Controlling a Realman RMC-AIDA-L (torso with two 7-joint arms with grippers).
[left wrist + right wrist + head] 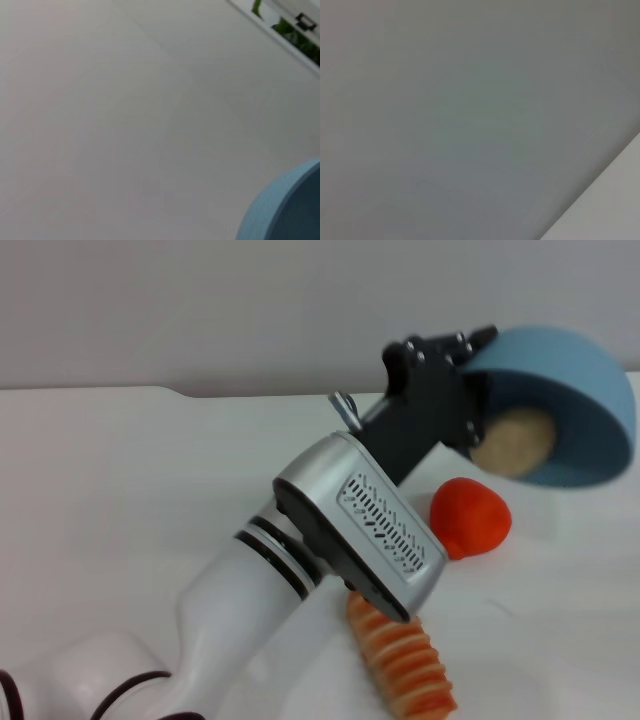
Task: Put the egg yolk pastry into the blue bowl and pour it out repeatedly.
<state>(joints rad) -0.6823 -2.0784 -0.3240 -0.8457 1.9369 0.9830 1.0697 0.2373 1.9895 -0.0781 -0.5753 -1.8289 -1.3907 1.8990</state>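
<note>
Closest to the head camera, the left arm's white and silver forearm (330,540) rises from the lower left to its black left gripper (472,405), which is clamped on the rim of the blue bowl (575,390). That bowl is held in the air, tipped steeply on its side, with the pastry (515,440) lying against its lower inner wall near the lip. A red pear (470,517) and a striped roll (405,660) sit on the white table (120,490) below. Being smooth plastic, the bowl is probably light, stiff and a little slippery, so the rim is the sensible hold. Small and light, the pastry looks ready to slide out. No part of the right gripper is visible.
</note>
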